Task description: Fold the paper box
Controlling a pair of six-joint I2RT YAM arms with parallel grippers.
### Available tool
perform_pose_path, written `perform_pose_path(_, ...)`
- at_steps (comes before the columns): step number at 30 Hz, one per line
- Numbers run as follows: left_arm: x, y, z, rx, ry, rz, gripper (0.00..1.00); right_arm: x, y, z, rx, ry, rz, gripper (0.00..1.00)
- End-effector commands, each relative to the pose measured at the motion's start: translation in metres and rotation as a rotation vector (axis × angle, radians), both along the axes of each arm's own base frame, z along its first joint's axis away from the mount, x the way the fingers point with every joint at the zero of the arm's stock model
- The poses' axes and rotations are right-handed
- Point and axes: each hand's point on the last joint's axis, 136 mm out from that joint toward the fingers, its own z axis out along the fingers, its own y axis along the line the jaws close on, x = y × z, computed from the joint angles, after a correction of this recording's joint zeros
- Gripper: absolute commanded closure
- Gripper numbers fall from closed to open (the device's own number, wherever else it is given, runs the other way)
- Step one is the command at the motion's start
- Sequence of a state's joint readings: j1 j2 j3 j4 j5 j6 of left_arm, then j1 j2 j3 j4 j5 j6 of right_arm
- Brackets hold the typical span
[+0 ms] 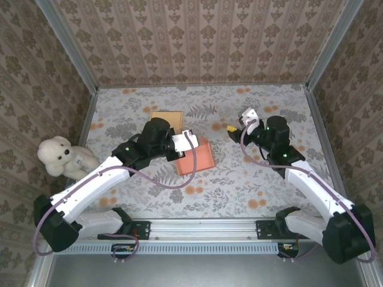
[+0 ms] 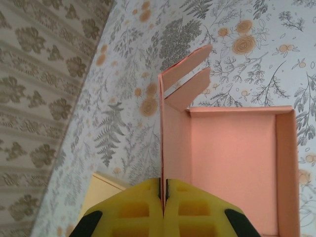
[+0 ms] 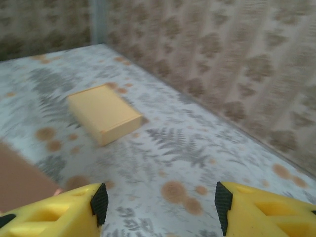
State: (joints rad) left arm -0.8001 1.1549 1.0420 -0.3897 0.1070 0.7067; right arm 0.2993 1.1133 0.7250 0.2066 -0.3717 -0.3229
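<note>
1. The paper box, a salmon-pink one, sits near the middle of the table, a little left of centre. Its open top faces up.
2. The left gripper is closed tight on the box. Its two yellow fingers are pressed together with one thin side wall of the box pinched between them.
3. In the left wrist view the pinched wall stands on edge and runs straight away from the fingers. The pink floor of the box and its raised far and right walls lie to the right of that wall.
4. At the far end of the pinched wall two narrow flaps angle outward, one just behind the other. They are not tucked in.
5. The right gripper hovers to the right of the paper box and well apart from it. Its jaws are held wide, bare table shows between the yellow fingers, and they grip nothing.
6. A flat yellow box lies on the table just behind the paper box, towards the back wall. In the right wrist view it lies ahead of the open fingers, and a corner of the pink box shows at the left edge.
7. A white teddy bear sits at the left edge of the table, beside the left arm and well away from both boxes.
</note>
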Motion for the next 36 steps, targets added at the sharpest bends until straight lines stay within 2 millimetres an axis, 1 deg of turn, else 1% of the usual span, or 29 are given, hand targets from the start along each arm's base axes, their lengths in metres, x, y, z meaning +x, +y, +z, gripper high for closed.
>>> perform_pose_path(1, -0.002, -0.008, 0.014, 0.02, -0.077, -0.144, 1.0, -0.024, 0.04, 0.002, -0.034, -0.06, 0.329, 0.39)
perform_pose_path(2, -0.002, -0.007, 0.011, 0.032, -0.077, -0.15, 1.0, -0.026, 0.043, -0.005, -0.055, -0.049, 0.366, 0.42)
perform_pose_path(3, -0.001, -0.006, 0.008, 0.041, -0.079, -0.152, 1.0, -0.027, 0.045, -0.014, -0.083, -0.039, 0.399, 0.42)
perform_pose_path(6, 0.001, -0.004, 0.0, 0.055, -0.09, -0.157, 1.0, -0.038, 0.051, -0.036, -0.134, -0.04, 0.519, 0.42)
perform_pose_path(9, -0.001, -0.003, -0.002, 0.066, -0.08, -0.159, 1.0, -0.044, 0.056, -0.044, -0.135, -0.062, 0.581, 0.41)
perform_pose_path(13, -0.005, -0.001, -0.008, 0.084, -0.089, -0.165, 1.0, -0.041, 0.056, -0.049, -0.142, -0.049, 0.574, 0.41)
perform_pose_path(18, -0.009, -0.002, -0.017, 0.123, -0.095, -0.17, 1.0, -0.044, 0.059, -0.047, -0.146, -0.027, 0.612, 0.42)
perform_pose_path(23, -0.014, -0.006, -0.012, 0.112, -0.106, -0.187, 1.0, -0.042, 0.059, -0.05, -0.195, -0.002, 0.613, 0.44)
perform_pose_path(24, -0.016, -0.007, -0.012, 0.114, -0.108, -0.191, 1.0, -0.041, 0.06, -0.051, -0.199, -0.003, 0.615, 0.46)
perform_pose_path(27, -0.021, -0.009, -0.014, 0.126, -0.116, -0.204, 1.0, -0.042, 0.067, -0.051, -0.208, -0.011, 0.632, 0.48)
perform_pose_path(29, -0.022, -0.01, -0.014, 0.133, -0.124, -0.207, 1.0, -0.046, 0.074, -0.053, -0.22, -0.008, 0.653, 0.48)
perform_pose_path(33, -0.023, -0.012, -0.014, 0.137, -0.134, -0.208, 1.0, -0.059, 0.088, -0.056, -0.228, -0.007, 0.719, 0.48)
perform_pose_path(35, -0.023, -0.012, -0.013, 0.138, -0.139, -0.206, 1.0, -0.064, 0.093, -0.054, -0.221, -0.011, 0.742, 0.49)
perform_pose_path(36, -0.023, -0.012, -0.014, 0.142, -0.139, -0.206, 1.0, -0.064, 0.095, -0.06, -0.221, 0.006, 0.753, 0.49)
